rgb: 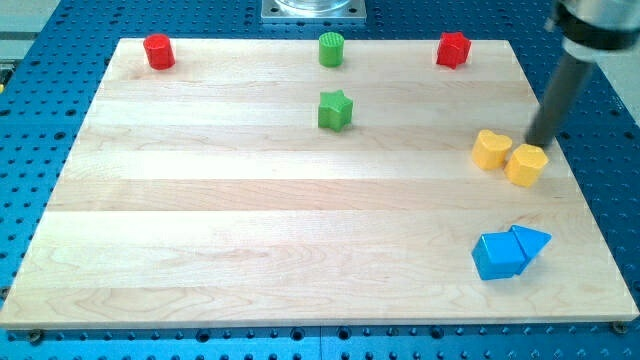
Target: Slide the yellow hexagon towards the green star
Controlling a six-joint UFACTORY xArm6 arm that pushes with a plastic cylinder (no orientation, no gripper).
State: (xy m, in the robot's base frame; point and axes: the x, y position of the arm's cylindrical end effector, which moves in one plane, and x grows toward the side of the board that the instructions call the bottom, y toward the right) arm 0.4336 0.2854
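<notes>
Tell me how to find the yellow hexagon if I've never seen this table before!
Start at the wooden board and go to its edge at the view's right, about halfway down, where two yellow blocks sit touching. The yellow hexagon is the one further to the view's right, directly below my tip. Its partner, the yellow block on the view's left, looks rounder.

Bright, even overhead illumination. The pale wooden board (pixel 300 200) shows no glare. Short soft shadows lie under the green star block (pixel 336 110) and the two blue blocks (pixel 508 252). Focus is sharp throughout, except the slightly blurred dark rod (pixel 556 100).
</notes>
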